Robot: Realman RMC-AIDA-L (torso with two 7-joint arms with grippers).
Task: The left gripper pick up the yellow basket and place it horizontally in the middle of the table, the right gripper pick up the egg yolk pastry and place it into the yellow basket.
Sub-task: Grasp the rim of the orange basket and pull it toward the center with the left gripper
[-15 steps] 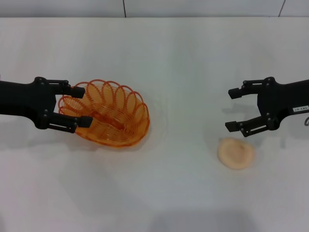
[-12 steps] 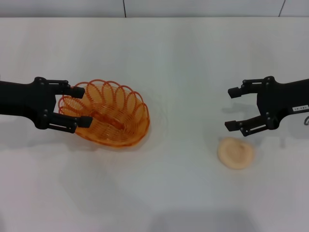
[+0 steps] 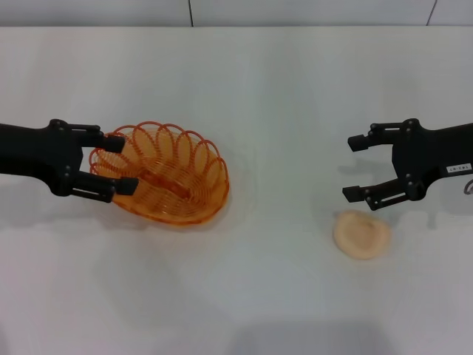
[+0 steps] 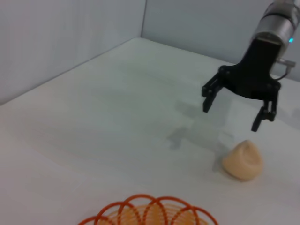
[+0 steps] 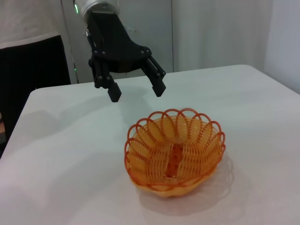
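Note:
The yellow basket (image 3: 166, 174) sits upright on the white table (image 3: 281, 96), left of centre; it also shows in the right wrist view (image 5: 174, 152) and, by its rim only, in the left wrist view (image 4: 150, 214). My left gripper (image 3: 122, 164) is open, its fingers at the basket's left rim and holding nothing; from the right wrist view it (image 5: 137, 93) hangs just behind the rim, apart from it. The egg yolk pastry (image 3: 361, 234) lies on the table at the right, also seen in the left wrist view (image 4: 243, 160). My right gripper (image 3: 352, 168) is open and empty, just above and behind the pastry (image 4: 230, 117).
A grey wall with a vertical seam (image 3: 190, 11) runs along the table's far edge. A person in dark trousers (image 5: 28, 79) stands beyond the table's left end.
My left gripper has drawn back slightly to the left, away from the basket's rim. The basket, the pastry and the right gripper have stayed put.

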